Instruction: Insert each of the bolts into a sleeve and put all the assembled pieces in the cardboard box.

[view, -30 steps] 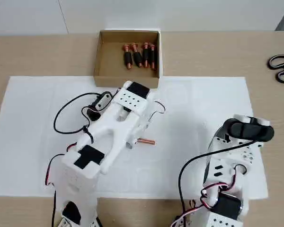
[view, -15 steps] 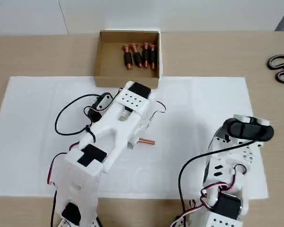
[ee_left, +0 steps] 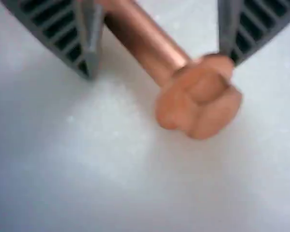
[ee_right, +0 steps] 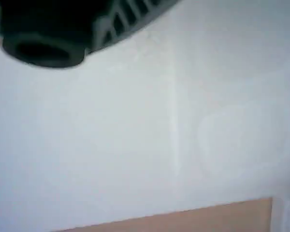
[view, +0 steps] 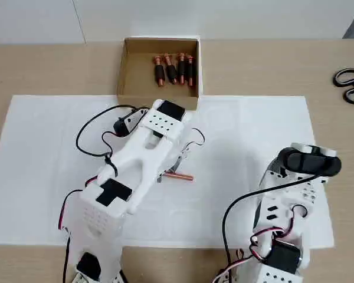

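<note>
A copper bolt point(view: 181, 175) lies on the white paper near the middle of the table. My left gripper point(view: 174, 167) is down over it, open. In the left wrist view the bolt point(ee_left: 183, 82) runs between the two grey fingers of that gripper point(ee_left: 159, 53), its head pointing out past the tips. The right arm point(view: 295, 177) stands at the front right. In the right wrist view its gripper point(ee_right: 72, 34) is shut on a black sleeve point(ee_right: 41, 48), held above the paper. The cardboard box point(view: 125, 71) at the back holds several assembled pieces point(view: 174, 69).
A white paper sheet point(view: 248, 130) covers the work area. Scissors point(view: 351, 82) lie at the far right on the bare wood. The box's front wall stands just beyond the left arm's wrist. The left arm's black cable point(view: 91, 138) loops over the paper.
The left gripper has spread its fingers wider around the bolt, and its cable loop has shifted. The bolt and the right arm have stayed put.
</note>
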